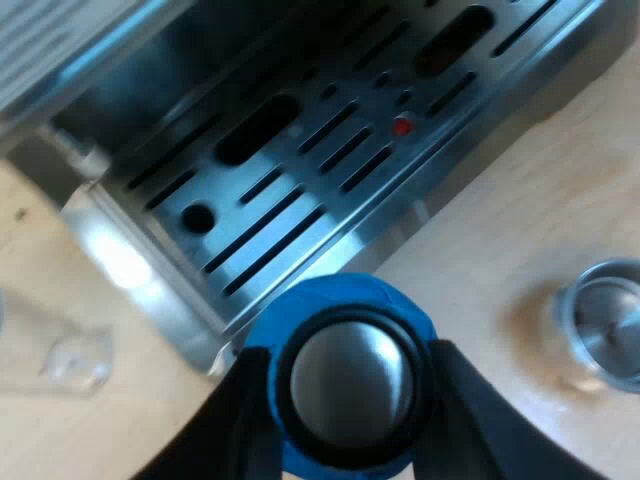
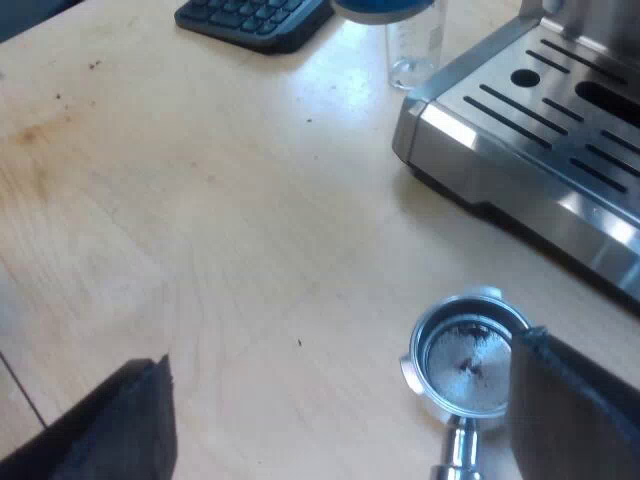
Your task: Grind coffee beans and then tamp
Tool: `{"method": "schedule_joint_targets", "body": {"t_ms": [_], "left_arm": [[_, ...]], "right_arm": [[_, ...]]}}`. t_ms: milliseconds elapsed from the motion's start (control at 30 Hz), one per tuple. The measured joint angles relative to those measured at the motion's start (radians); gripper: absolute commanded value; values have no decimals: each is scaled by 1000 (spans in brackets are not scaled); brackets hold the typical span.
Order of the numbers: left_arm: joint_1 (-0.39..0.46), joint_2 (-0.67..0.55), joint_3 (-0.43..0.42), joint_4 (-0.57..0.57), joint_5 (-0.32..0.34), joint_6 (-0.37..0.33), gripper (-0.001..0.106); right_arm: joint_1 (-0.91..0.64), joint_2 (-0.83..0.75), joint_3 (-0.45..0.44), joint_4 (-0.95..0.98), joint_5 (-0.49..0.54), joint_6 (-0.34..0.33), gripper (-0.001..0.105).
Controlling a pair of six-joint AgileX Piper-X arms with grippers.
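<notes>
L gripper [image 1: 350,362] pinches the round blue steel-faced tamper [image 1: 350,385] over the edge of the slotted steel drip tray [image 1: 300,185], R gripper [image 2: 340,360] spread wide beside the round steel holder [image 2: 468,355] lying on the pale wood table [image 2: 200,200], basket near bare, so grind & tamp prob both left

This looks like an office or lab desk rather than a kitchen: a pale wooden table [image 2: 200,230], marked with a few dark specks and stains, carries a dark computer keyboard [image 2: 255,18]. An espresso machine [image 2: 540,150] stands on the same surface near the keyboard, a clear measuring glass [image 2: 412,50] just beside its corner.
</notes>
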Motion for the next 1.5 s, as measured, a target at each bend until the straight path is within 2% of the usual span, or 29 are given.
{"method": "schedule_joint_targets", "body": {"t_ms": [233, 367, 433, 667, 867, 1167, 1300, 1500], "left_arm": [[103, -2, 11, 32, 4, 23, 0], [135, -2, 53, 31, 4, 30, 0], [146, -2, 101, 11, 4, 30, 0], [145, -4, 245, -99, 32, 30, 0], [145, -4, 331, -186, 35, 30, 0], [145, -4, 396, -313, 58, 30, 0], [145, 7, 406, -334, 65, 30, 0], [145, 105, 406, -378, 102, 30, 0]], "right_arm": [[0, 27, 0, -42, 0, 0, 70], [0, 27, 0, -43, 0, 0, 70], [0, 27, 0, -43, 0, 0, 70], [0, 27, 0, -44, 0, 0, 70], [0, 27, 0, -44, 0, -3, 70], [0, 27, 0, -44, 0, 0, 70], [0, 27, 0, -44, 0, 0, 70], [0, 27, 0, -44, 0, 0, 70]]}}
